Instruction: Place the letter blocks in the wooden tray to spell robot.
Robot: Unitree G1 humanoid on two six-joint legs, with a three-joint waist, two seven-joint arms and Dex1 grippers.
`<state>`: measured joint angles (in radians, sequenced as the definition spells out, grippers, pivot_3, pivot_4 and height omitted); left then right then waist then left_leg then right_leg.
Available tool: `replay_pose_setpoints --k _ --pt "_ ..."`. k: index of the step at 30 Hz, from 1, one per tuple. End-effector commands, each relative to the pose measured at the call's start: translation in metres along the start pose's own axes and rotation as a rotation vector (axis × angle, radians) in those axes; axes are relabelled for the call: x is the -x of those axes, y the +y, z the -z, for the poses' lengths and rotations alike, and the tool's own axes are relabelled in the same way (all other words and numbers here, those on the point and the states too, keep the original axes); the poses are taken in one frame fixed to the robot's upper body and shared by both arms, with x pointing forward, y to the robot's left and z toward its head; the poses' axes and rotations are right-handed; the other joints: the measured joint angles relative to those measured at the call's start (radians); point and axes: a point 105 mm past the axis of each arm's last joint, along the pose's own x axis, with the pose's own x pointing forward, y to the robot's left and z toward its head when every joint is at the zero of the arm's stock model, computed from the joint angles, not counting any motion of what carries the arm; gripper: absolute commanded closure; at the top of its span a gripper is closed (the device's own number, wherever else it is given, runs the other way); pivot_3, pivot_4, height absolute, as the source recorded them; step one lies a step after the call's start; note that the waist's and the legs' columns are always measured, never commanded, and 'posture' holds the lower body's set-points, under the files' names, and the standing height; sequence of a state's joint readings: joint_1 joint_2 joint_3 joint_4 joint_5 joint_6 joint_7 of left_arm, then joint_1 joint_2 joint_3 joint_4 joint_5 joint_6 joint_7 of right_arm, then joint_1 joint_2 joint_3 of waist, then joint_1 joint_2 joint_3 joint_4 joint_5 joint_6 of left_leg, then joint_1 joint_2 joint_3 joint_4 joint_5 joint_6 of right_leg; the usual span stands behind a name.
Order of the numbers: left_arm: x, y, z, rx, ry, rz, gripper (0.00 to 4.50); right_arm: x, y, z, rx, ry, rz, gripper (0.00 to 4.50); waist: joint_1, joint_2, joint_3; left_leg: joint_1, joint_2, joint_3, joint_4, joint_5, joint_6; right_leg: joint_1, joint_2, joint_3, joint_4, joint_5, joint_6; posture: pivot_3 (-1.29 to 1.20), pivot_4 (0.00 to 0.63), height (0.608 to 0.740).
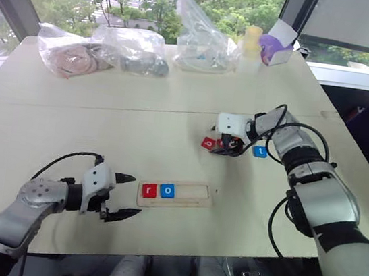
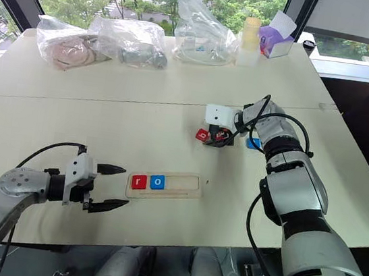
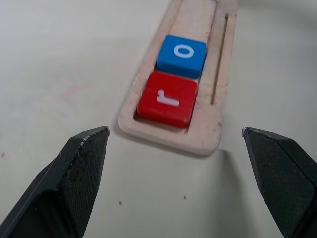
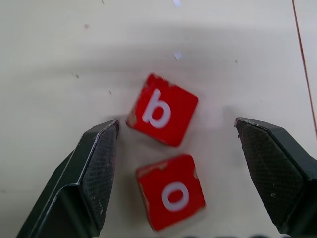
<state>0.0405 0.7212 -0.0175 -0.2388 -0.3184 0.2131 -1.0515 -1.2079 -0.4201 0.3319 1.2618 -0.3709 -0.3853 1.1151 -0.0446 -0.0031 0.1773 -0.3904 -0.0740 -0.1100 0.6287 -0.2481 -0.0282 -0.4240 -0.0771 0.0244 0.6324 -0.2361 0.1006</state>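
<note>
Beyond the wooden tray [image 1: 175,195], which already held the red r [image 3: 167,99] and blue o [image 3: 181,55], the right gripper [image 4: 176,144] hung with jaws apart around the red b [image 4: 162,115], so it probably needed to close there next.

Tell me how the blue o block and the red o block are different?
The blue o block sits in the wooden tray beside the red r; the red o block lies loose on the table. The red one is between the right pincer's open fingers; the blue one isn't. Both show a white o.
</note>
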Motion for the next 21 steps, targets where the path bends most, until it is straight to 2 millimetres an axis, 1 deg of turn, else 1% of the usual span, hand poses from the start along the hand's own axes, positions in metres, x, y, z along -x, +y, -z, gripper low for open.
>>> replay_pose_setpoints --k 1,5,9,13,21 --pt "0.000 0.000 -0.006 -0.017 -0.021 0.007 0.00 0.010 -0.015 -0.006 0.033 0.006 0.065 0.65 0.000 0.000 0.000 0.000 0.000 0.000 0.000 0.000 0.000 0.000 0.000 0.000 0.000 0.000 0.000 0.00 0.150 0.740" --pt "0.000 0.000 -0.007 -0.019 -0.021 0.007 0.00 0.004 -0.017 -0.012 0.035 -0.014 0.091 0.65 0.000 0.000 0.000 0.000 0.000 0.000 0.000 0.000 0.000 0.000 0.000 0.000 0.000 0.000 0.000 0.00 0.150 0.740" --pt "0.001 0.001 -0.007 -0.017 -0.020 0.002 0.00 0.000 -0.015 -0.017 0.035 -0.039 0.075 0.65 0.000 0.000 0.000 0.000 0.000 0.000 0.000 0.000 0.000 0.000 0.000 0.000 0.000 0.000 0.000 0.00 0.150 0.740" --pt "0.001 0.000 -0.007 -0.015 -0.021 -0.004 0.00 -0.006 -0.012 -0.028 0.016 -0.082 0.048 0.65 -0.002 0.000 0.000 0.000 0.000 0.000 0.000 0.000 0.000 0.000 0.000 0.000 0.000 0.000 0.000 0.00 0.150 0.740" --pt "0.001 -0.001 -0.007 -0.012 -0.027 -0.017 0.00 -0.014 -0.012 -0.027 -0.006 -0.070 0.066 0.65 0.000 0.000 0.000 0.000 0.000 0.000 0.000 0.000 0.000 0.000 0.000 0.000 0.000 0.000 0.000 0.00 0.150 0.740"
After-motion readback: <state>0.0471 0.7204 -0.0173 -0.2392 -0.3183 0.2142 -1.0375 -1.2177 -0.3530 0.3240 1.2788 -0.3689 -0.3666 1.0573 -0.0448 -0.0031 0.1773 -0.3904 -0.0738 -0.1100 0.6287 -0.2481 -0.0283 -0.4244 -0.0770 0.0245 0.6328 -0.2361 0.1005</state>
